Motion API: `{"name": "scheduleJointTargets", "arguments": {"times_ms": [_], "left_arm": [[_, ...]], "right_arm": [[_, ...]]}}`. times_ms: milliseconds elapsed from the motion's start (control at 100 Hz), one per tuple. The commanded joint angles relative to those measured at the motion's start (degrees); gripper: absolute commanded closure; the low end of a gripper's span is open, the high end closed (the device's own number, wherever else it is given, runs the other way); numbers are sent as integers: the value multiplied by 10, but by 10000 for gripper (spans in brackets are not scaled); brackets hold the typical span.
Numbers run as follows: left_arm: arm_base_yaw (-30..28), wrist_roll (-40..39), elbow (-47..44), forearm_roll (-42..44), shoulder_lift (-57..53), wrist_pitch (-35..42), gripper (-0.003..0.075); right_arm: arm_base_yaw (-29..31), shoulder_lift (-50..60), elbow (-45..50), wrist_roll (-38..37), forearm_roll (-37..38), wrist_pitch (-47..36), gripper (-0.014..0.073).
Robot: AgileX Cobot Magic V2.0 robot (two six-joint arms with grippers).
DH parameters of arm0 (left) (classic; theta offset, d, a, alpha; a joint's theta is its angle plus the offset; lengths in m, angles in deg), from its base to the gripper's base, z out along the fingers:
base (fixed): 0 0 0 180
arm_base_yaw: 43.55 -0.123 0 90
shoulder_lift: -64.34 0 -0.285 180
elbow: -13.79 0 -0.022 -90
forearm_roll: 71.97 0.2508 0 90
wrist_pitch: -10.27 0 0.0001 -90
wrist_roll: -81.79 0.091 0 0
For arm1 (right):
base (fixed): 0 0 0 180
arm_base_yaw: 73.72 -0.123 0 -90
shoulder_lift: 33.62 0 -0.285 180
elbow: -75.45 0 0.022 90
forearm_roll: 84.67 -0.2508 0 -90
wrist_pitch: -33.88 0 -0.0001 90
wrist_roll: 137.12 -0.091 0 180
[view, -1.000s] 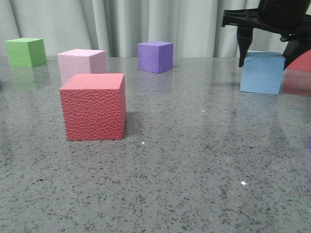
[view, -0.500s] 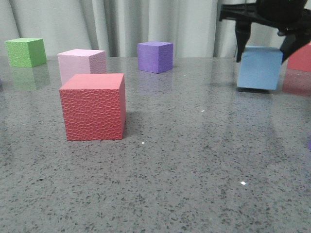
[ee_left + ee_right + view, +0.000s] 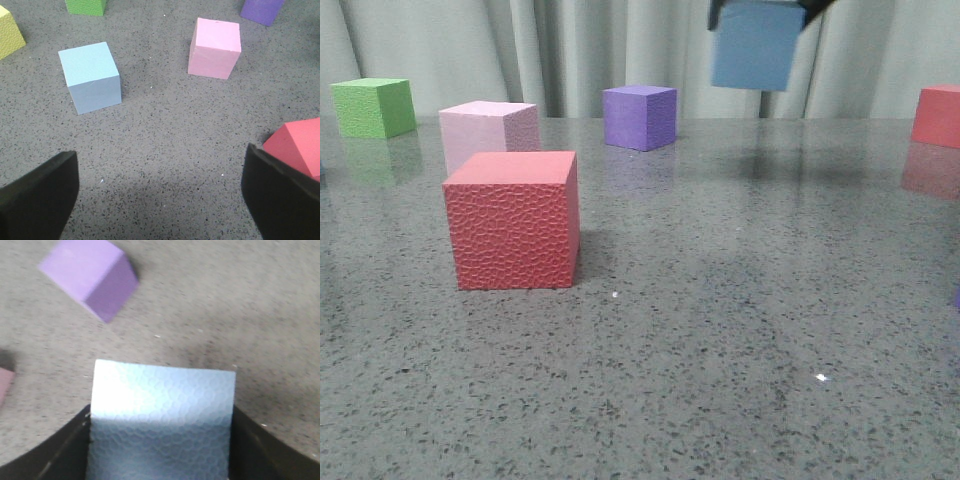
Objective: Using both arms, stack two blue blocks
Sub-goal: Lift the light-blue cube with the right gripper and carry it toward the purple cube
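Your right gripper (image 3: 160,440) grips one blue block (image 3: 752,45) high over the far table; carry it level toward the other blue block (image 3: 90,77), your left gripper (image 3: 160,200) spread wide.

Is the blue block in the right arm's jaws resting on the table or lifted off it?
Lifted. The blue block hangs well above the table, clamped between the right gripper's jaws.

Matte, pebble-textured foam blue block (image 3: 160,425); glossy speckled stone table (image 3: 720,350); cloth curtain (image 3: 570,50).
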Motion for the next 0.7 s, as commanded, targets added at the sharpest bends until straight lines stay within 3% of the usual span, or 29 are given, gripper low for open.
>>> {"name": "scheduleJointTargets", "arguments": {"times_ms": [0, 300, 690], "left_arm": [[-2, -5, 18, -11, 2, 38, 102], [-2, -5, 18, -11, 2, 38, 102], [-2, -5, 18, -11, 2, 38, 102]], "right_arm": [[-13, 3, -42, 8, 11, -7, 218], [-54, -85, -136, 25, 10, 53, 163], [-54, -113, -140, 25, -28, 48, 163]]}}
